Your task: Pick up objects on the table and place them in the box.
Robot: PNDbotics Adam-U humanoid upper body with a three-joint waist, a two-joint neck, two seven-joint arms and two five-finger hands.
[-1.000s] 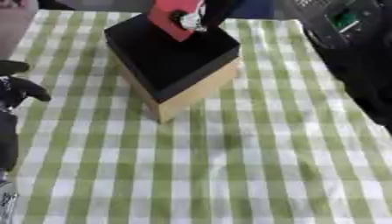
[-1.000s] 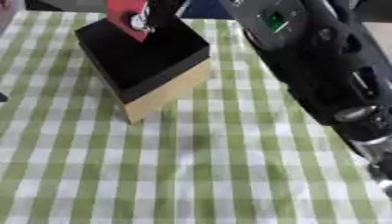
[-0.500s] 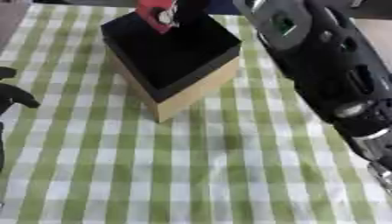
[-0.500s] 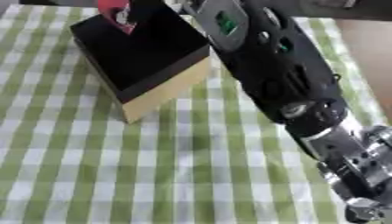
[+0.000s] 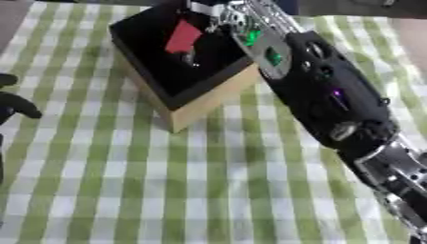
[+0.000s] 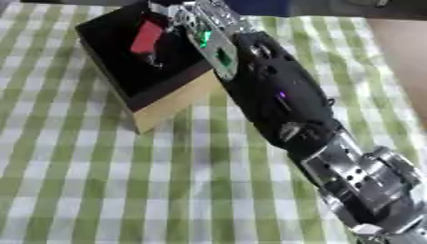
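Red object (image 5: 183,36) hangs inside the black-lined box (image 5: 204,97) on the checked surface (image 5: 208,181), my right hand (image 5: 218,14) above it, fingers' pinch or release impossible to tell; I would uncurl only once it sits low, then lift straight up.

Soft, even light — blurry, blocky frames, faint shadows.

Green-and-white checked tablecloth (image 5: 167,190); box (image 5: 208,97) tan outside, black inside; a red, possibly flat, object (image 5: 183,37) within.
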